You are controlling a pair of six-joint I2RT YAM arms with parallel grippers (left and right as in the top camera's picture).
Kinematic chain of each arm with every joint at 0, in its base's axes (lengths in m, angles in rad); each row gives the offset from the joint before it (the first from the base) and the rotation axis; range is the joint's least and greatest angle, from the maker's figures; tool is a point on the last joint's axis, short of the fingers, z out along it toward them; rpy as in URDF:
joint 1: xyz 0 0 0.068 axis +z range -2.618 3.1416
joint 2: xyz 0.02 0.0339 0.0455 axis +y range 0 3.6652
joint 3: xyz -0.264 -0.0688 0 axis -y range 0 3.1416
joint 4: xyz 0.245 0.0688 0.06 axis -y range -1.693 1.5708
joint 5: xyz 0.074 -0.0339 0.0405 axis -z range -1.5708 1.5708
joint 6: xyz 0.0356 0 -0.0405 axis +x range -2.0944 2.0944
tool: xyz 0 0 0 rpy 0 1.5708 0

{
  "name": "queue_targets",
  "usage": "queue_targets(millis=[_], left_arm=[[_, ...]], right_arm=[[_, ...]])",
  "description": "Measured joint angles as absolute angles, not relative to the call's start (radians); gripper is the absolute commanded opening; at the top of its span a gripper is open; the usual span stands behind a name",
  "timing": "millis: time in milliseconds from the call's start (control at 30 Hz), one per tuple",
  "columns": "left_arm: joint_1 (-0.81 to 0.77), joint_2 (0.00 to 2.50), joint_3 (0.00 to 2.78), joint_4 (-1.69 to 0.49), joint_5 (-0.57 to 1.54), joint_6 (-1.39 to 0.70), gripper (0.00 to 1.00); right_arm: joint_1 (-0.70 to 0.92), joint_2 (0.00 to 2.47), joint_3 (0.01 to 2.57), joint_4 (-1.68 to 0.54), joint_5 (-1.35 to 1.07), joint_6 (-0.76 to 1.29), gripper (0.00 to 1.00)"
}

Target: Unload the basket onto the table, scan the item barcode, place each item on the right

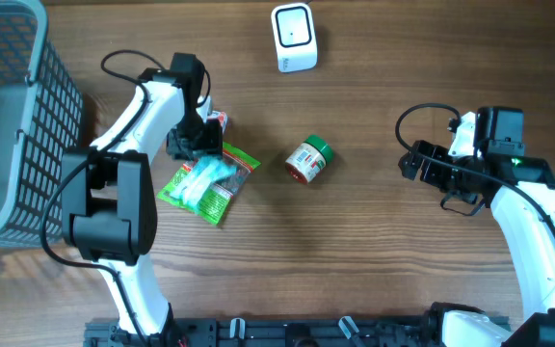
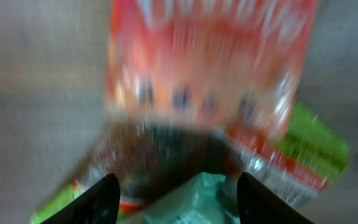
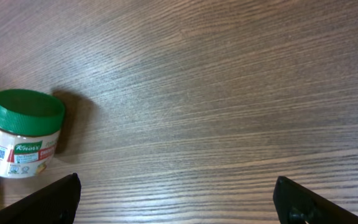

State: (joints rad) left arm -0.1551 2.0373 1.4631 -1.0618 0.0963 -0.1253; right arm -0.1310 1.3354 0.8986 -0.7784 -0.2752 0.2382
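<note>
Put-down step: hovering left gripper over packets at left, fingers apart, hold impossible to tell. Keeping right gripper wide, empty. Next: reaching right gripper for jar.

On the jar's left, the left arm has glossy white link shells joined by blocky black joint housings, and a thin black cable loops out beside its forearm. On the jar's right, the right arm is built alike, with its own black cable loop and a small green light on the black wrist block. The left fingers and right fingers are matte black wedges.
</note>
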Motion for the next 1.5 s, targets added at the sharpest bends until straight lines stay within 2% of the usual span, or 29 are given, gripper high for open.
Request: queue_targets(millis=[267, 367, 467, 500, 667, 900, 1167, 1500], left_arm=[[-0.187, 2.001, 1.461, -1.121, 0.086, -0.19, 0.79], [-0.188, 1.921, 1.459, -1.08, 0.069, -0.2, 0.86], [-0.18, 1.798, 1.459, -1.046, 0.049, -0.208, 0.98], [-0.176, 1.761, 1.459, -1.042, 0.047, -0.208, 1.0], [-0.115, 1.605, 1.459, -1.038, 0.026, -0.215, 1.0], [-0.051, 1.592, 1.459, -1.066, 0.016, -0.215, 1.0], [-0.053, 1.592, 1.459, -1.066, 0.016, -0.215, 1.0], [-0.053, 1.592, 1.459, -1.066, 0.016, -0.215, 1.0]], right_arm=[[-0.131, 1.335, 0.899, -0.778, -0.275, 0.23, 1.0], [-0.131, 1.335, 0.899, -0.779, -0.275, 0.23, 1.0], [-0.131, 1.335, 0.899, -0.779, -0.276, 0.23, 1.0], [-0.131, 1.335, 0.899, -0.779, -0.277, 0.23, 1.0], [-0.131, 1.335, 0.899, -0.784, -0.345, 0.23, 1.0], [-0.079, 1.335, 0.899, -0.773, -0.442, 0.242, 1.0], [0.147, 1.335, 0.899, -0.671, -0.418, 0.406, 1.0], [0.443, 1.343, 0.899, -0.444, -0.242, 0.617, 1.0]])
